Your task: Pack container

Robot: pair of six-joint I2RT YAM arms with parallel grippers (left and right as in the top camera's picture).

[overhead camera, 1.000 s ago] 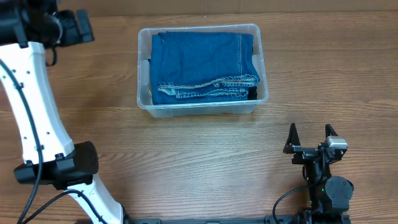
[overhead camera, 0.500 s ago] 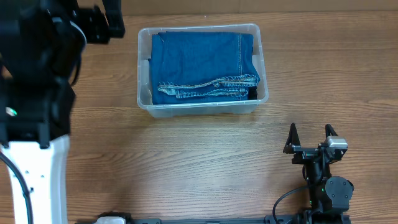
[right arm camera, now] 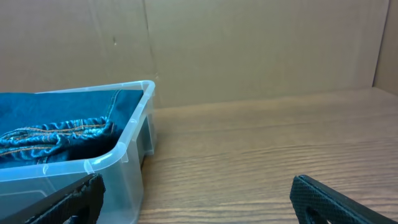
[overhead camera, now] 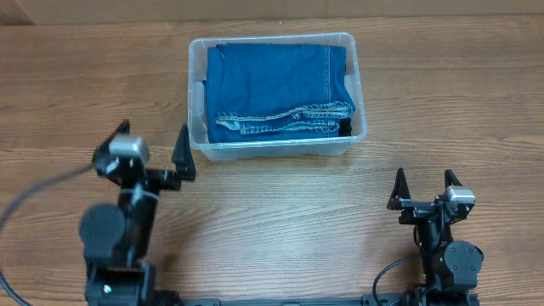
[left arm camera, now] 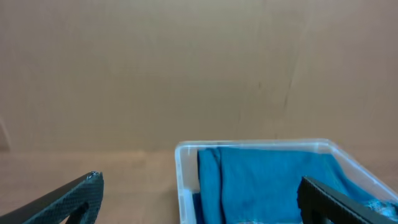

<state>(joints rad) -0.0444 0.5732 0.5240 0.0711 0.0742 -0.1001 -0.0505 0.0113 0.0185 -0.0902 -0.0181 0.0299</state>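
— Where is the bin (overhead camera: 276, 150)?

— On the far side of the table (overhead camera: 280, 225), near the middle. It is clear plastic with round corners and a rim.

— What is in it?

— Folded blue jeans (overhead camera: 272, 81). They fill it almost wall to wall. A seam with pale stitches runs along the near side. There is a small dark bit (overhead camera: 344, 127) in the near right corner, but I cannot tell what it is.

— Any words to read?

— The jeans cover the bottom of the bin, and I cannot make out any writing.

— And the left gripper (overhead camera: 153, 136)?

— It is raised above the table, just beside the bin's near left corner. Its jaws are spread wide with nothing in them. Its own camera looks past one black finger (left arm camera: 68, 199) into the bin (left arm camera: 249, 145).

— The right gripper (overhead camera: 423, 177)?

— It is down by the near edge, well apart from the bin. It is wide too, and it holds nothing. Its camera sees the bin (right arm camera: 118, 180) off to its left and a brown wall (right arm camera: 249, 43) behind.
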